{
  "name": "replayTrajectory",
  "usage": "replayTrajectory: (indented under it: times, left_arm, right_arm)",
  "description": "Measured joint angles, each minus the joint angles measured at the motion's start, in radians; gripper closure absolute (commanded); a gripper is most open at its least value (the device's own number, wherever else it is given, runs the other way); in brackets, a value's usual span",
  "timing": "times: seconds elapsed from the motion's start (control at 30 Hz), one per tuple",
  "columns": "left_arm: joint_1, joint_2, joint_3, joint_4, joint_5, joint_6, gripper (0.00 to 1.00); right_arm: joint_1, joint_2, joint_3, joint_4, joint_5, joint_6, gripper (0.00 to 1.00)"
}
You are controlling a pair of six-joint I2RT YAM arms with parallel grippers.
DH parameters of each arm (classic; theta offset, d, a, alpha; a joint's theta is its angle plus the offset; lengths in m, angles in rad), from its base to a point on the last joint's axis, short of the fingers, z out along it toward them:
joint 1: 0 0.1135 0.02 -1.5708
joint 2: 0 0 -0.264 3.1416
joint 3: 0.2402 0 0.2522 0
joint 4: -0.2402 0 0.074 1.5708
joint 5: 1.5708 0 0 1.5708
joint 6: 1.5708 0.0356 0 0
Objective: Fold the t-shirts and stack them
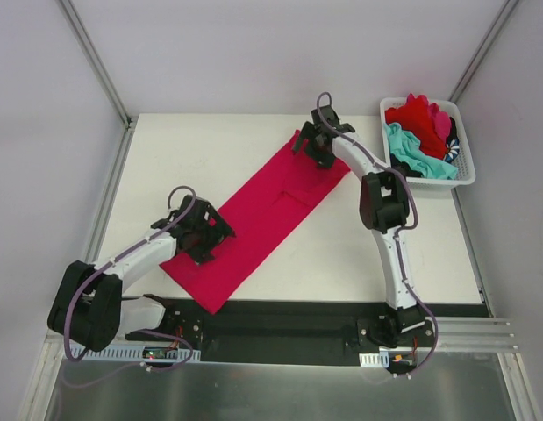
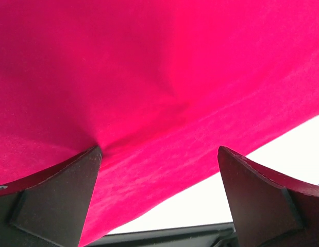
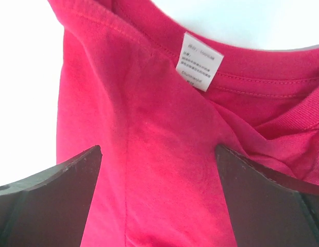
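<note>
A magenta-pink t-shirt (image 1: 258,215) lies folded into a long strip, running diagonally from the table's near left to the far middle. My left gripper (image 1: 205,237) hovers open over its near end; in the left wrist view the pink cloth (image 2: 164,87) fills the frame and its edge crosses between the fingers (image 2: 56,195). My right gripper (image 1: 317,145) stands open over the far end, where the collar with a white label (image 3: 199,60) shows beyond the fingers (image 3: 51,200). More t-shirts, red (image 1: 420,118) and teal (image 1: 411,153), are heaped in the basket.
A white slotted basket (image 1: 464,175) stands at the table's far right corner. The white table (image 1: 376,254) ends at a black strip along the near edge, where both arm bases are bolted. Metal frame posts rise at the far corners.
</note>
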Motion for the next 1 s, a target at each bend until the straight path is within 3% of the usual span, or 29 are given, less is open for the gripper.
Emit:
replayTrajectory:
  times: [0.23,0.37,0.53,0.63,0.8,1.0]
  left_arm:
    - [-0.126,-0.011,0.005,-0.042,-0.009,-0.043,0.04]
    - [-0.151,-0.019,0.127,-0.182,-0.056,0.127,0.01]
    - [-0.15,-0.076,0.442,-0.267,-0.154,0.482,0.01]
    - [-0.15,-0.109,0.509,-0.254,-0.152,0.624,0.01]
    - [-0.151,-0.04,0.428,-0.242,-0.121,0.711,0.01]
    - [-0.151,0.038,0.278,-0.225,-0.046,0.712,0.01]
  right_arm:
    - [0.002,0.164,0.252,0.079,-0.102,-0.007,0.04]
    - [0.002,0.166,0.274,0.1,-0.138,-0.034,0.04]
    - [0.011,-0.069,0.067,0.091,-0.111,-0.083,0.04]
    - [0.042,-0.262,-0.051,0.087,-0.06,-0.1,0.04]
    - [0.105,-0.365,-0.069,0.107,-0.029,-0.1,0.04]
    - [0.114,-0.23,-0.071,0.084,-0.006,-0.1,0.04]
